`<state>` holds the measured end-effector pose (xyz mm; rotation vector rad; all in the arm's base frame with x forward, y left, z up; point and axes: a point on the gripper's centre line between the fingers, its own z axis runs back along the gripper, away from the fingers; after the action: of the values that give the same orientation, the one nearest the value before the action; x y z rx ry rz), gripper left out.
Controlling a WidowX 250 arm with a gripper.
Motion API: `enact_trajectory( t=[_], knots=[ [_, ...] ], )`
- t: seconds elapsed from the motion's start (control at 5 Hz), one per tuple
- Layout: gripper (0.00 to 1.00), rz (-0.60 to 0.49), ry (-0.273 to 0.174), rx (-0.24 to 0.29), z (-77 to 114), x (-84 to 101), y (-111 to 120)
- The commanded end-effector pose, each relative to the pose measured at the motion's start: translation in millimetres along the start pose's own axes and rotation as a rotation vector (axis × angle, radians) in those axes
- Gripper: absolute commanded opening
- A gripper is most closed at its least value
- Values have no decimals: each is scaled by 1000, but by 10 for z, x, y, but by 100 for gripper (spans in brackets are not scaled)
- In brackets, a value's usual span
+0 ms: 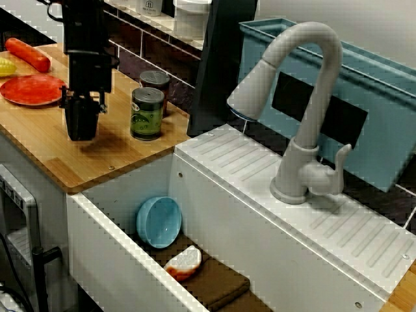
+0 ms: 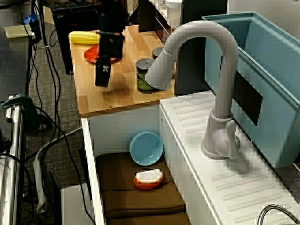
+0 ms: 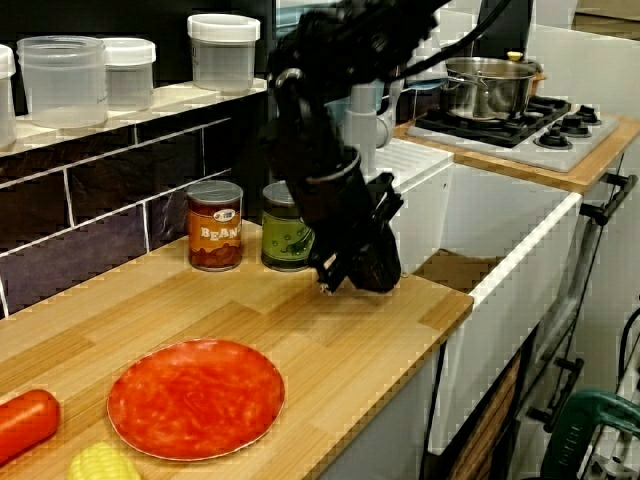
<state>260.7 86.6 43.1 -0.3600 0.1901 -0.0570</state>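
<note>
Gripper (image 1: pixel 81 134) low over wooden counter (image 1: pixel 97 162) | green can (image 1: pixel 147 114) just beside it, red plate (image 1: pixel 31 89) near | jaws: closed

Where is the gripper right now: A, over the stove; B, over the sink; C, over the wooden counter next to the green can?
C: the gripper hangs just above the wooden counter, beside the green can and short of the sink.

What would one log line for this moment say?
gripper low over counter | nearest: green can, apart | sink: blue bowl
</note>
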Motion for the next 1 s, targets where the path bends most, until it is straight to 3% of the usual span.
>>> enact_trajectory(
  t=[0.0, 0.2, 0.4, 0.6, 0.8],
  knots=[
    [0, -11, -120, 11, 429, -210, 76],
    [0, -7, -151, 21, 466, -277, 203],
    [10, 5, -186, 52, 476, -324, 323],
    [38, 17, -207, 65, 467, -365, 465],
    [100, 32, -187, 60, 418, -356, 590]
  ],
)
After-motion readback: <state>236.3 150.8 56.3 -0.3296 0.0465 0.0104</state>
